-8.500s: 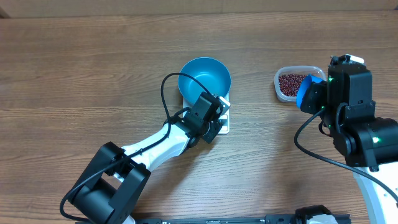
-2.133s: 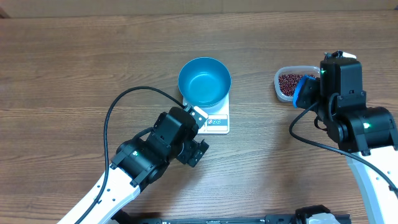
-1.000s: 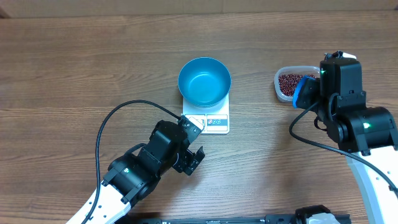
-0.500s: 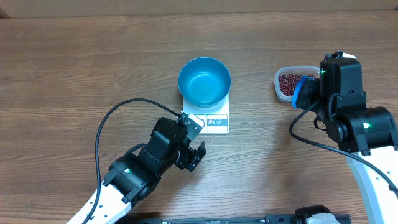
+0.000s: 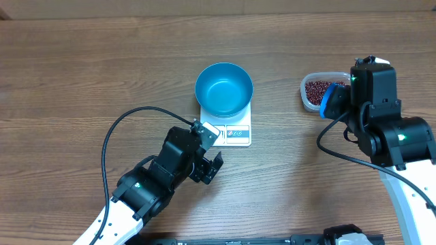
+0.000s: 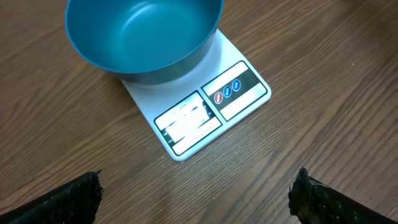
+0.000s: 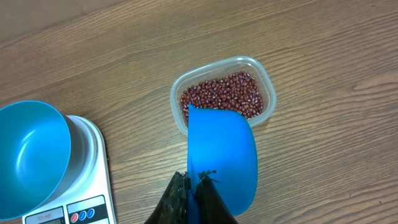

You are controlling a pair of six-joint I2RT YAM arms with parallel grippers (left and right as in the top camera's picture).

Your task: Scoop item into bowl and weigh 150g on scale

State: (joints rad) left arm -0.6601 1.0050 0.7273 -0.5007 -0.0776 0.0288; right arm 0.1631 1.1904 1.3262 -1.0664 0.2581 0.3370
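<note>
Left arm comes in from the lower left, wrist angled up and to the right. I see the left gripper with jaws spread wide and nothing between them; its fingertips sit at the bottom corners of the wrist view. Right arm is folded at the right edge, wrist tilted downward. Right gripper is pinched tight on the blue scoop handle.

Left wrist cam: teal bowl sits on the back half of the white scale, its rim overhanging on the left. The scale lies skewed on the wood table. Display and three round buttons, one red and two blue, are at the near edge. Left gripper jaws are spread wide, with black fingertips in both bottom corners, short of the scale.
</note>
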